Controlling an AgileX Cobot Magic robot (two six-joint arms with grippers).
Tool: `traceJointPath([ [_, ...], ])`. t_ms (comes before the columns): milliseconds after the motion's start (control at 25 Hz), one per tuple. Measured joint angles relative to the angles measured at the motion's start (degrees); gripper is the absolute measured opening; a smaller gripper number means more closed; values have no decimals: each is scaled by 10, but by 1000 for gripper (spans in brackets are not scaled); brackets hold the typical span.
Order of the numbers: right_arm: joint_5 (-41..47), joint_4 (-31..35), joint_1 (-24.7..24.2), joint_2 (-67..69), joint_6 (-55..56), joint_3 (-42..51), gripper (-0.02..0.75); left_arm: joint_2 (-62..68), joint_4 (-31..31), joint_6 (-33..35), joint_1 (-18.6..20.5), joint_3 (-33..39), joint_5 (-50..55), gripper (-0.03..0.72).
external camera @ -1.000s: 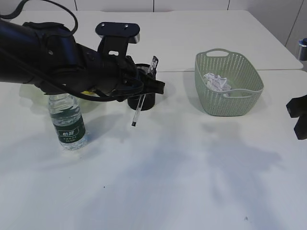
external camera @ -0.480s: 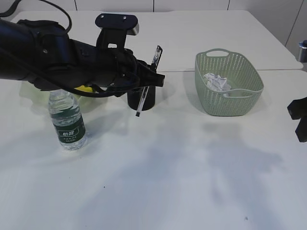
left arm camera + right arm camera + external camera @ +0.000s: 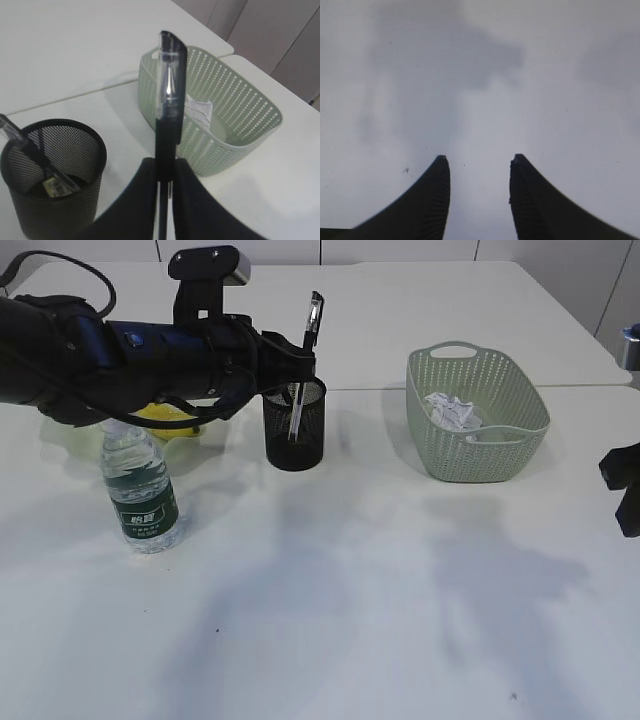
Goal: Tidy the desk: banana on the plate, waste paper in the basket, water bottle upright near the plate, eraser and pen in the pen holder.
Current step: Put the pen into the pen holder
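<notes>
Exterior view: left gripper (image 3: 300,365) jaws clenched on upright pen (image 3: 304,365) above pen holder (image 3: 294,424); right gripper (image 3: 479,172) jaws released, empty

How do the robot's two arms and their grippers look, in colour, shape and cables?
The left arm is black and thick, with a black cable looping behind it and a flat black camera bracket on top near the wrist. The left gripper has smooth black fingers. The right gripper has two black, curved, tapering fingers with fine ribbing on the inner faces. No markings are visible.
</notes>
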Motion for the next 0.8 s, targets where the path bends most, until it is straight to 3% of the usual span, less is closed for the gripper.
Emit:
traceJointPath([
  [240, 0, 0, 0, 0, 0, 0, 305, 22, -127, 143, 9, 0, -82, 27],
  [440, 0, 0, 0, 0, 0, 0, 305, 38, -235, 216, 9, 0, -136, 27],
  [800, -1, 0, 0, 0, 0, 0, 305, 69, -325, 317, 9, -10, -182, 27],
])
